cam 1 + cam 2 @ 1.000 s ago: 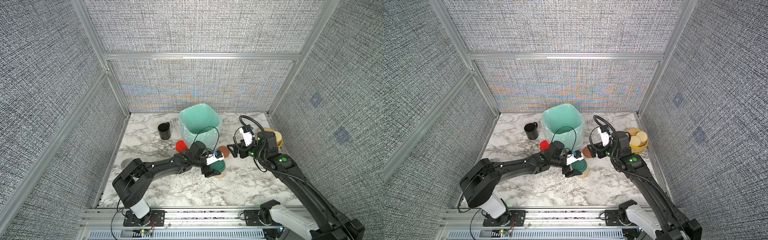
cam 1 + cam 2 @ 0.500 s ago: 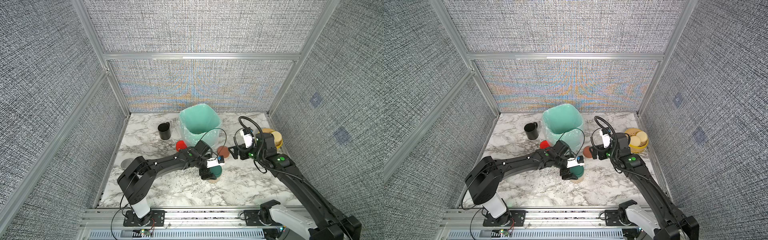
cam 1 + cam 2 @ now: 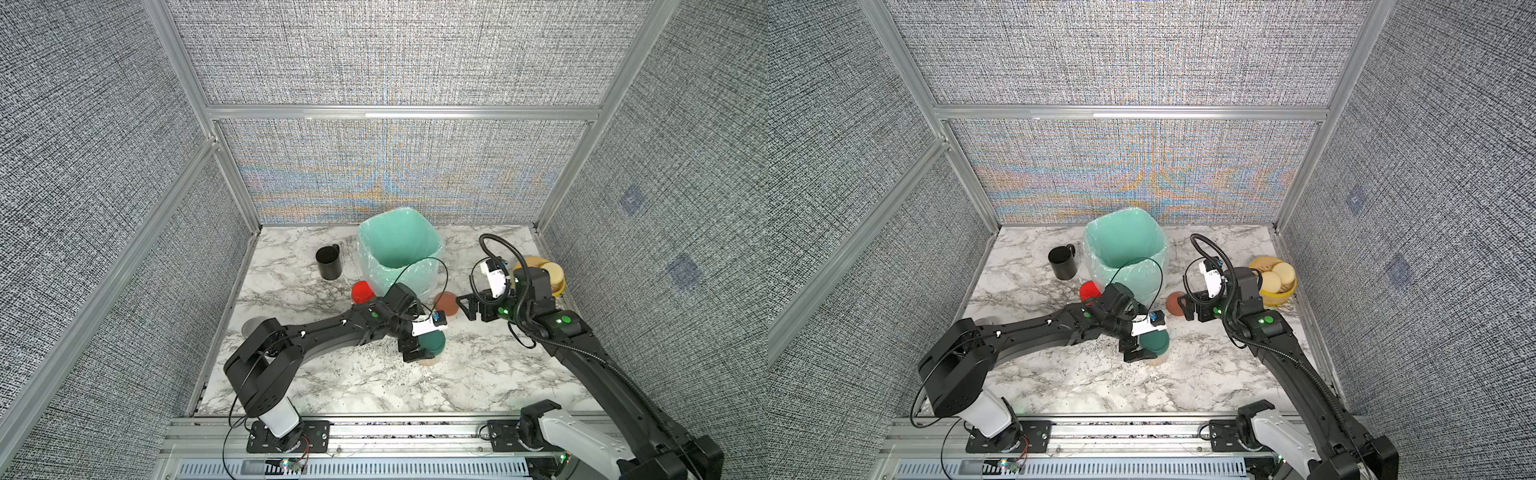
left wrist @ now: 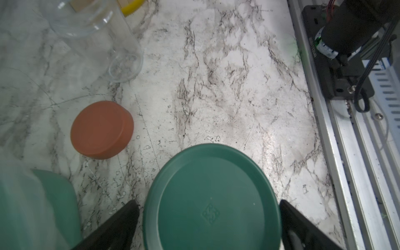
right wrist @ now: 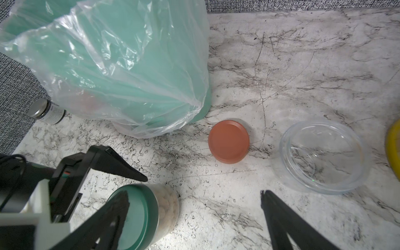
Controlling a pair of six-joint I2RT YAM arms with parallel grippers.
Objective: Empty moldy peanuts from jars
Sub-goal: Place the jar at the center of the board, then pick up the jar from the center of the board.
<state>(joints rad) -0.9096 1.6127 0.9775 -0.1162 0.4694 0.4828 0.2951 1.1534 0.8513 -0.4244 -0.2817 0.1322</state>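
Note:
A clear jar with a dark green lid (image 4: pixel 212 201) stands upright on the marble table (image 3: pixel 340 374), with moldy peanuts (image 5: pixel 166 201) showing through its wall. My left gripper (image 4: pixel 207 205) is open around its lid, one finger on each side and a small gap at one finger. A terracotta lid (image 5: pixel 229 144) lies loose on the table beside an empty, lidless clear jar (image 5: pixel 320 155). My right gripper (image 5: pixel 194 195) hovers open and empty near that lid. A red-lidded jar (image 3: pixel 362 291) stands by the bin.
A teal bin (image 3: pixel 399 249) lined with a plastic bag stands at the back centre, a black mug (image 3: pixel 328 266) to its left. A yellow bowl (image 3: pixel 1283 293) of pale discs sits at the right edge. A small steel tin (image 5: pixel 46 111) stands at the left wall.
My left gripper's jaws have opened off the green-lidded jar, which now stands free on the table. The right arm has barely moved.

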